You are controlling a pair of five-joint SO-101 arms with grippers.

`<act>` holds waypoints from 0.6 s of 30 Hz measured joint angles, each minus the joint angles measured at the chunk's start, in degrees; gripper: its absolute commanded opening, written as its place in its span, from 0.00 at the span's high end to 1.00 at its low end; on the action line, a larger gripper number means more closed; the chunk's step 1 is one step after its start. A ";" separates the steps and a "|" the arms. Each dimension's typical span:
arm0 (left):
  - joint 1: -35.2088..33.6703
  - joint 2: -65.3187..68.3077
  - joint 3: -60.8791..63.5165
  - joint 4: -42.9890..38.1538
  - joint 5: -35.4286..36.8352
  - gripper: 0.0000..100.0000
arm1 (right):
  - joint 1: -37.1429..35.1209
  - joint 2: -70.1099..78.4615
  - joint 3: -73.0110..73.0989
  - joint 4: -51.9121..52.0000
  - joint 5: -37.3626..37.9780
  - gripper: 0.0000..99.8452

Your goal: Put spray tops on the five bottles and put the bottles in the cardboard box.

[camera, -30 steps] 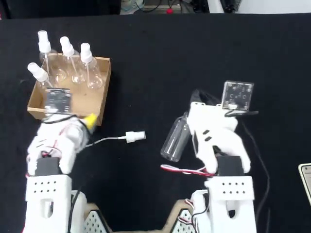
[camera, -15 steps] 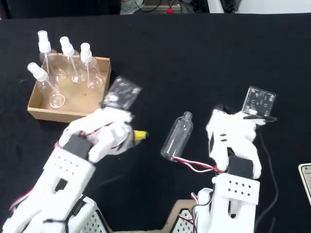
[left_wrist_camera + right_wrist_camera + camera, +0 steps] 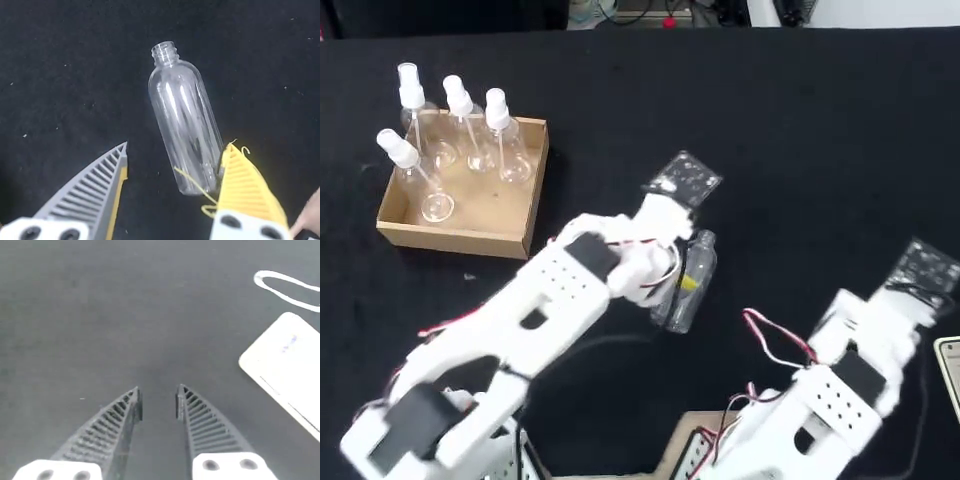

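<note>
High view: cardboard box (image 3: 515, 238) near the table's far-left corner. Mid-table the capless bottle (image 3: 185, 117) lies flat, left gripper (image 3: 177, 145) gaping empty over its base. Probably light, slick, rolls; we'd pinch mid-body. Then right gripper (image 3: 157, 390), near-right edge, barely parted, empty.

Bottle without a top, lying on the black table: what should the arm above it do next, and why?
Probably lower and close the left gripper on the bottle: its jaws stand open with the bottle's base between them, and it lies uncapped.
</note>
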 measured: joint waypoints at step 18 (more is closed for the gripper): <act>1.67 26.20 -21.63 0.00 0.00 0.69 | 2.11 0.00 8.09 0.00 4.04 0.88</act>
